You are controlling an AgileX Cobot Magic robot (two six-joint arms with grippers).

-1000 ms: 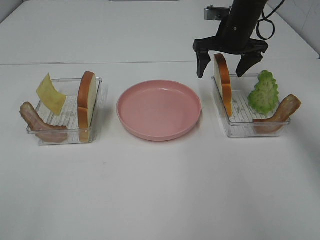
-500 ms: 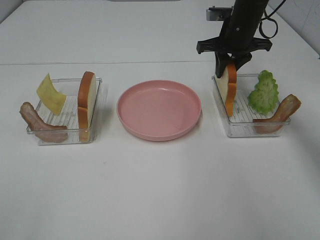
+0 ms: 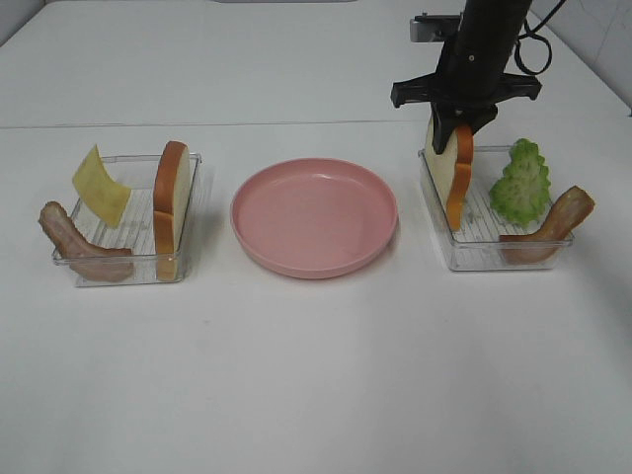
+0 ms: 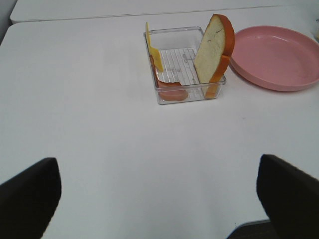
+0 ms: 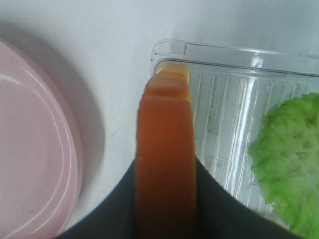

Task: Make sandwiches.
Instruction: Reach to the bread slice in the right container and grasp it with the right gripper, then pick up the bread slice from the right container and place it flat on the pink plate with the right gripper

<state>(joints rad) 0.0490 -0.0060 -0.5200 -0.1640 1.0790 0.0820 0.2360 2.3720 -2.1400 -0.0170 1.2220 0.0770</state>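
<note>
My right gripper is shut on the top crust of a white bread slice that stands on edge at the left end of the right clear tray. The right wrist view shows the slice's orange-brown crust clamped between the dark fingers. Green lettuce and a bacon strip share that tray. The left tray holds a second bread slice, a cheese square and a bacon strip. My left gripper is open over bare table, short of that tray.
A pink round plate sits between the two trays with nothing on it. White table surface extends in front of the trays. The right arm rises from the far right of the table.
The right gripper's jaws, wide open on either side of the bread slice a second ago, have shut on its top edge. The slice now leans slightly. The left arm has not moved.
</note>
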